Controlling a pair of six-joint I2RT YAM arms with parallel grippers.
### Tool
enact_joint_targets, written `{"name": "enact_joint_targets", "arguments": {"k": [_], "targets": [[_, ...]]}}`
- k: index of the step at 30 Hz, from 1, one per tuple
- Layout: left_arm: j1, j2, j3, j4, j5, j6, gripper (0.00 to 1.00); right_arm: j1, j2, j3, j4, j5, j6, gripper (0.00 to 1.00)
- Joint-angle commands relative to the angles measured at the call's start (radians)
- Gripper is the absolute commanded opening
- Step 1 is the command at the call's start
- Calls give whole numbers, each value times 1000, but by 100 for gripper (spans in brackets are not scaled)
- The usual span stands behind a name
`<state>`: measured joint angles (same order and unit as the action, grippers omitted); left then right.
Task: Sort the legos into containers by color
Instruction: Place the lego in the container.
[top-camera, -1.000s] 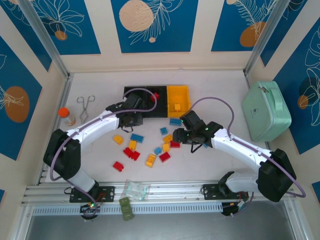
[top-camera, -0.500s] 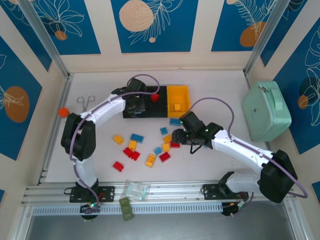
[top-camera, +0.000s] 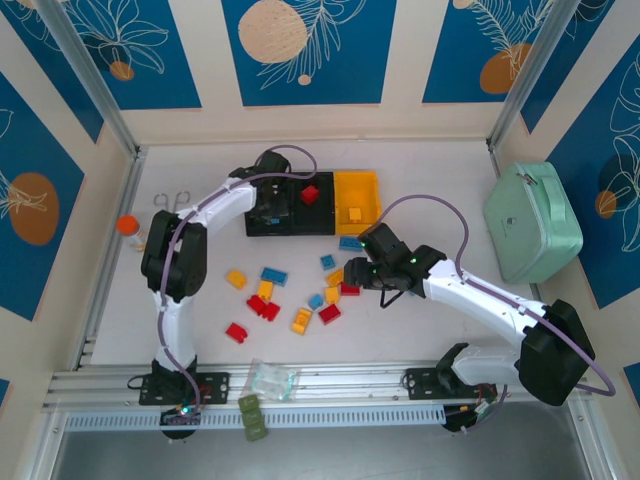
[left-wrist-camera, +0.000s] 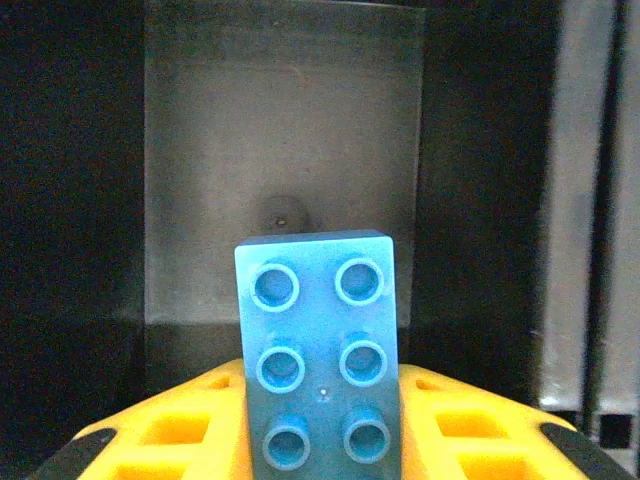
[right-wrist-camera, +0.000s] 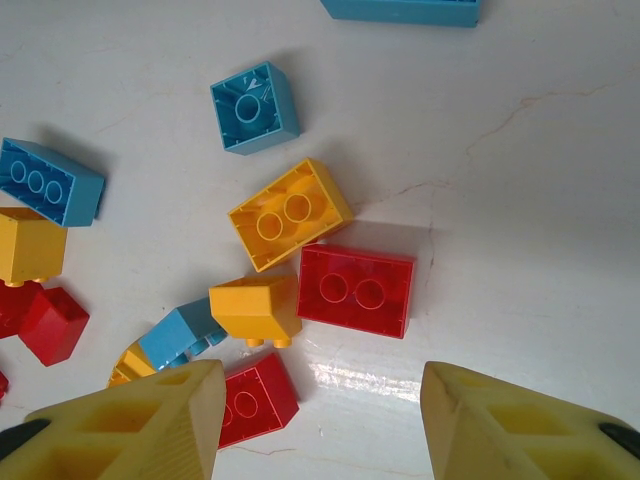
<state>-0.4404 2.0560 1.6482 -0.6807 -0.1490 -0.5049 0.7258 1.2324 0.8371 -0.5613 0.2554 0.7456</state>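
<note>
1. Left wrist view is showing the left gripper (left-wrist-camera: 320, 435) pinching a light blue brick (left-wrist-camera: 318, 350) by its long sides, studs facing the camera, so the brick is hanging straight over the floor of the left black bin (left-wrist-camera: 280, 150).
2. That placement is looking deliberate: the brick is sitting inside the bin's walls, so a release should be dropping it in cleanly rather than onto a rim.
3. Top view is showing the colour scheme taking shape. A sorted red brick (top-camera: 310, 193) is lying in the middle black bin (top-camera: 318, 220), and a sorted yellow brick (top-camera: 355, 212) is lying in the yellow bin (top-camera: 357, 180), which is leaving the left bin for blue.
4. Right gripper (right-wrist-camera: 320, 400) is hovering with its fingers spread and nothing between them, just above a loose red brick (right-wrist-camera: 355, 290) that is touching a yellow-orange brick (right-wrist-camera: 290, 213); it is probably lining up the next pick.
5. Most loose legos (top-camera: 301, 320) are lying scattered on the table (top-camera: 440, 200) between the arms, so the sorting is looking far from done.
</note>
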Motion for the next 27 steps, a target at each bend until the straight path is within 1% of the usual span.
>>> {"name": "enact_joint_targets", "arguments": {"k": [1,6,9,14,17,19,27], "targets": [[16,30,44,-42,14,22,33,3,-1,4,-11,10,14,54],[16,14,48,-45,17,19,48,1,-7,15,-23,21,7,54],[16,-17,41,-46,23,22,54,-2,-10,20,-25,21,3,55],[15,-109,-17,-26,34,23,54,-8,-10,34,-33,25,-3,55],[12,-180,-83,2,53,22,55,-13,-10,39,-43,29,-2,58],[11,-224,-128,17,72,22,56,-16,-11,38,-47,30,2,62],[-14,-419,-336,95,206,42,57,-28,-7,39,-61,17,-13,62]]}}
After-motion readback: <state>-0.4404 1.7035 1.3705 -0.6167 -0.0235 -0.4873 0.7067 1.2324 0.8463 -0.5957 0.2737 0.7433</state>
